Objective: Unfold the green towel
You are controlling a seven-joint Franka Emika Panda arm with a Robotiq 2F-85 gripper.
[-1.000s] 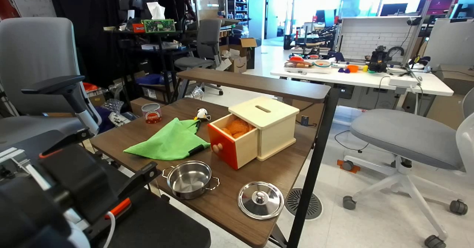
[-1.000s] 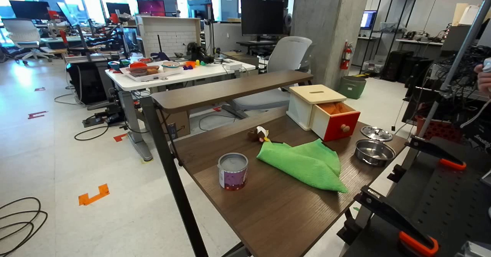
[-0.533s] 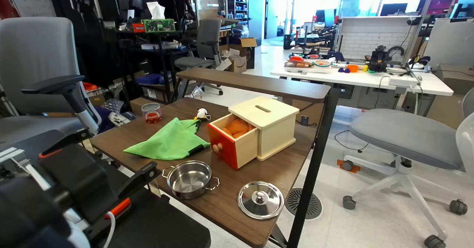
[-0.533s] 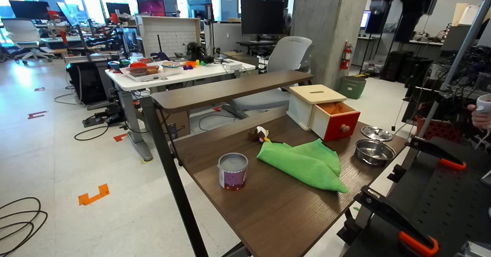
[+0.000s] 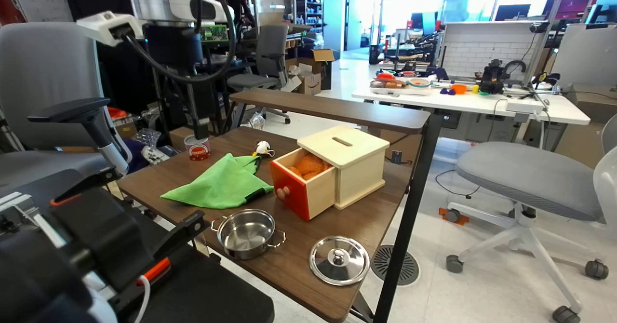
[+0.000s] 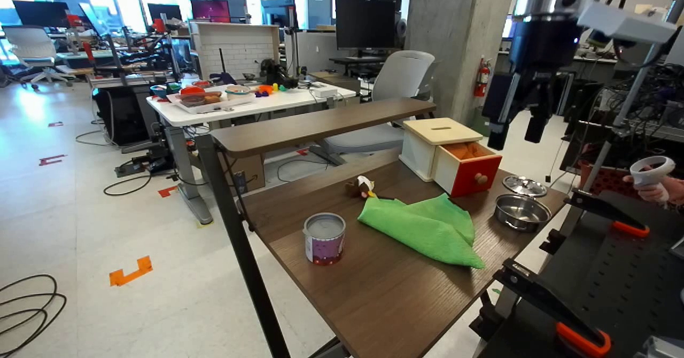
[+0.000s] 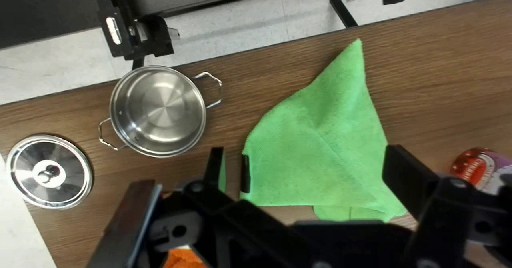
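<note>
The green towel [image 5: 221,183] lies rumpled and partly folded over on the brown table [image 5: 294,260]. It also shows in an exterior view [image 6: 422,230] and in the wrist view [image 7: 312,152]. One corner points toward the table's front edge, and a crease runs diagonally across it. A black strip [image 7: 245,174] shows at one side edge. My gripper [image 6: 516,137] is open and holds nothing. It hangs in the air, pointing down, above the table. In the wrist view the towel lies below and between the spread fingers [image 7: 408,176]; the gripper body hides its far part.
A steel pot [image 5: 247,234] and its lid [image 5: 339,260] stand beside the towel. A wooden box [image 5: 359,168] with an open red drawer [image 5: 294,188] holding orange stuff is behind. A small bird toy [image 6: 363,186] and a can [image 6: 325,240] are close by. A raised shelf [image 6: 326,125] spans the back.
The arm and open gripper have come down into both exterior views from above, toward the table. The towel and the other table items have not moved.
</note>
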